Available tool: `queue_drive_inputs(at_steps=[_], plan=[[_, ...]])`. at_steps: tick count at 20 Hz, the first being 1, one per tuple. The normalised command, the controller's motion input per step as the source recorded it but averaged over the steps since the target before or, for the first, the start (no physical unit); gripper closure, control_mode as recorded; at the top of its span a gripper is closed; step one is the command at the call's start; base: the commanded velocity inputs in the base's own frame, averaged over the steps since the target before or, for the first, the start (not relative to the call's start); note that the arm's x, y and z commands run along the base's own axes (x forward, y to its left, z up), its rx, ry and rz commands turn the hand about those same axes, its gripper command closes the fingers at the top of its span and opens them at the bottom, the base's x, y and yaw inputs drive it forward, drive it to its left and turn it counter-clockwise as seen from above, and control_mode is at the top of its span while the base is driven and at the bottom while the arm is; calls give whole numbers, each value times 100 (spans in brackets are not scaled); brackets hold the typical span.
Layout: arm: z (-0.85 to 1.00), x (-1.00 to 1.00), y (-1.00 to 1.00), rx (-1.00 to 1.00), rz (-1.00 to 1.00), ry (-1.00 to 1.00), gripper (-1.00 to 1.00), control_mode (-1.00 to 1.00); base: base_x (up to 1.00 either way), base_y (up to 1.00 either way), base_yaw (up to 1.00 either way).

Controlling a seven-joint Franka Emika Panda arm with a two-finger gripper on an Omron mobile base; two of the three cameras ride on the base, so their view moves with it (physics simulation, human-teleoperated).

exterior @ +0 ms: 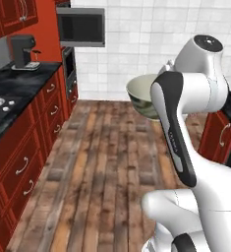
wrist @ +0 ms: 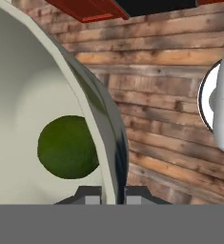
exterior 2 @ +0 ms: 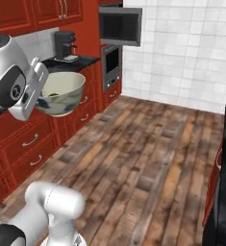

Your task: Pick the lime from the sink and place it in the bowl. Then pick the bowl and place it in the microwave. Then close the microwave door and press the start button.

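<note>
Transport stage: the gripper (wrist: 109, 194) is clamped narrowly on the rim of the bowl (exterior 2: 62, 92), one fingertip inside the wall and one outside; the bowl hangs in the air above the wooden floor (exterior: 102, 162), well apart from the microwave (exterior 2: 120, 25), which is set high in the red cabinetry ahead with its dark cavity facing the room. The lime (wrist: 67, 147) rests inside the bowl against its inner wall. To do this step well, the arm should probably keep the bowl level, raise it to the cavity's height and enter rim-first without clipping the frame; a thin rim grip may let the bowl swing. The bowl's mouth points roughly upward, slightly tilted; being round, it has no long axis.
</note>
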Motion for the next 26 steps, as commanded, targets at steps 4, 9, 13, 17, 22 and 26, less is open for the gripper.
queue_drive_inputs(at_steps=[4,9,13,17,22,26], plan=[[0,0,0,0,0,0,100,100,93,0,38],[0,0,0,0,0,0,100,100,100,-16,-9],[0,0,0,0,0,0,100,100,97,-23,-28],[0,0,0,0,0,0,100,100,94,-14,-29],[0,0,0,0,0,0,100,100,90,-10,-27],[0,0,0,0,0,0,100,100,86,-20,-25]])
